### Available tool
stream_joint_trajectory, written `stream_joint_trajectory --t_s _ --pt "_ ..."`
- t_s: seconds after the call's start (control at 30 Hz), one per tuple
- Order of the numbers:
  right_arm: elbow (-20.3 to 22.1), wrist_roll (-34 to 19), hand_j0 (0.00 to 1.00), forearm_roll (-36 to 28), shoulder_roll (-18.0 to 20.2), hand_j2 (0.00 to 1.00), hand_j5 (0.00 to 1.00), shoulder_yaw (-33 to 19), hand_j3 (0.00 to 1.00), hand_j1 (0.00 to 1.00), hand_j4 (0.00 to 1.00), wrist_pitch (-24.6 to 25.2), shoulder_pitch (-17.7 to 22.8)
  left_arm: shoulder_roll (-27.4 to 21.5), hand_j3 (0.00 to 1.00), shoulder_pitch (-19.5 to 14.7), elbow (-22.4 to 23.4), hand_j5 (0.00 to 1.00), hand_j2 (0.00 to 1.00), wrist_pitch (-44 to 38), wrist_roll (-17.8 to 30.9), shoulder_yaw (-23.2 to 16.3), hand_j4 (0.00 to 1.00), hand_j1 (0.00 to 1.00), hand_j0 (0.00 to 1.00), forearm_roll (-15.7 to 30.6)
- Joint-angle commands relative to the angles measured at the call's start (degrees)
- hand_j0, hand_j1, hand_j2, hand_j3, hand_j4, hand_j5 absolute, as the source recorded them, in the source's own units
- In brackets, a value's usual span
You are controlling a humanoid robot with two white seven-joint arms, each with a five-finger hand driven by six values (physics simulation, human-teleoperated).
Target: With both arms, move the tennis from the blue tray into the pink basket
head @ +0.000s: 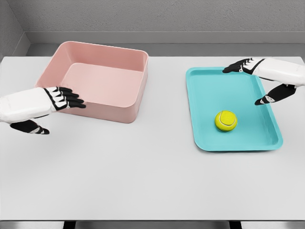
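A yellow-green tennis ball (226,120) lies in the near half of the blue tray (200,105) on the right of the white table. My right hand (251,81) hovers over the tray's far right part, fingers spread and empty, thumb hanging down above and to the right of the ball. The pink basket (128,102) stands at the left, open-topped and empty. My left hand (59,107) is at the basket's near left corner, its black fingertips (74,99) extended against the outer wall, holding nothing.
The white table (143,176) stretches wide in front of both containers, with its front edge at the bottom of the view. A grey wall runs behind the table.
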State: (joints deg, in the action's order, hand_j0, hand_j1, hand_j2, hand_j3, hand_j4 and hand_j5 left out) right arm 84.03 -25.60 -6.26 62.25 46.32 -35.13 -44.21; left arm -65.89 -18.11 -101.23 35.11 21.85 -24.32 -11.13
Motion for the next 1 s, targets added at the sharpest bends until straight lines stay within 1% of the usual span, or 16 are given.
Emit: stream_joint_trajectory --t_s 0.0,0.03,0.13,0.17,0.27,0.37,0.4,0.43,0.53,0.6,0.73,0.8,0.97 --pt "0.0 0.02 1.0 -0.42 0.07 1.0 1.0 -0.09 1.0 1.0 1.0 0.13 0.0 -0.12 1.0 0.0 -0.02 1.0 1.0 -0.11 1.0 -1.43 1.0 1.0 1.0 -2.05" --pt "0.0 -0.07 1.0 -0.33 0.07 1.0 1.0 -0.09 1.0 1.0 1.0 0.13 -0.09 -0.12 1.0 0.09 -0.02 1.0 1.0 -0.11 1.09 -3.28 1.0 1.0 1.0 -2.94" --pt "0.0 -2.26 1.0 -0.24 -0.02 1.0 1.0 -0.44 1.0 1.0 1.0 0.13 -0.35 -0.47 1.0 0.0 -0.02 1.0 1.0 -0.11 1.09 -3.54 1.0 1.0 1.0 -6.36" --pt "-0.09 -2.26 1.0 -0.24 0.07 1.0 1.0 -0.44 1.0 1.0 1.0 0.13 -0.44 -0.38 1.0 -0.09 -0.02 1.0 1.0 -0.11 1.09 -3.54 1.0 1.0 1.0 -7.59" --pt "-0.27 -1.47 1.0 -0.33 0.16 1.0 1.0 -0.36 1.0 1.0 1.0 0.13 -0.18 -0.12 1.0 -1.14 -0.02 1.0 1.0 -0.11 1.09 -3.54 1.0 1.0 1.0 -8.03" --pt "-0.27 -2.0 1.0 -0.33 0.16 1.0 1.0 0.17 1.0 1.0 1.0 0.13 0.17 0.15 1.0 -1.05 -0.02 1.0 1.0 -0.11 0.83 -3.63 1.0 1.0 1.0 -8.74" --pt "0.0 -2.09 1.0 -0.24 0.33 1.0 1.0 0.17 1.0 1.0 1.0 0.13 1.05 0.15 1.0 -0.97 -0.02 1.0 1.0 -0.11 0.82 -3.54 1.0 1.0 1.0 -8.74" --pt "0.0 -2.0 1.0 -0.24 0.25 1.0 1.0 0.08 1.0 1.0 1.0 0.13 1.93 0.15 1.0 -0.79 -0.02 1.0 1.0 -0.11 0.82 -3.89 1.0 1.0 1.0 -8.74" --pt "0.0 -1.74 1.0 0.9 0.07 1.0 1.0 0.26 1.0 1.0 1.0 0.13 2.81 0.15 1.0 -0.79 -0.02 1.0 1.0 -0.11 0.82 -6.0 1.0 1.0 1.0 -8.74" --pt "0.0 -1.65 1.0 1.08 -0.19 1.0 1.0 0.7 1.0 1.0 1.0 0.13 2.99 0.15 1.0 -0.79 -0.02 1.0 1.0 -0.11 0.82 -6.0 1.0 1.0 1.0 -8.74" --pt "-0.35 -1.91 1.0 2.83 -3.01 1.0 1.0 1.05 1.0 1.0 1.0 0.13 2.99 0.15 1.0 -0.79 -0.02 1.0 1.0 -0.11 0.82 -6.0 1.0 1.0 1.0 -8.74" --pt "-1.93 -1.74 1.0 3.89 -5.03 1.0 1.0 1.05 1.0 1.0 1.0 0.13 3.08 0.24 1.0 -0.88 -0.02 1.0 1.0 -0.11 0.82 -6.0 1.0 1.0 1.0 -8.74" --pt "-3.25 -1.91 1.0 5.21 -6.52 1.0 1.0 2.02 1.0 1.0 1.0 0.13 3.25 0.24 1.0 -0.79 -0.02 1.0 1.0 -0.11 0.91 -6.09 1.0 1.0 1.0 -8.65"
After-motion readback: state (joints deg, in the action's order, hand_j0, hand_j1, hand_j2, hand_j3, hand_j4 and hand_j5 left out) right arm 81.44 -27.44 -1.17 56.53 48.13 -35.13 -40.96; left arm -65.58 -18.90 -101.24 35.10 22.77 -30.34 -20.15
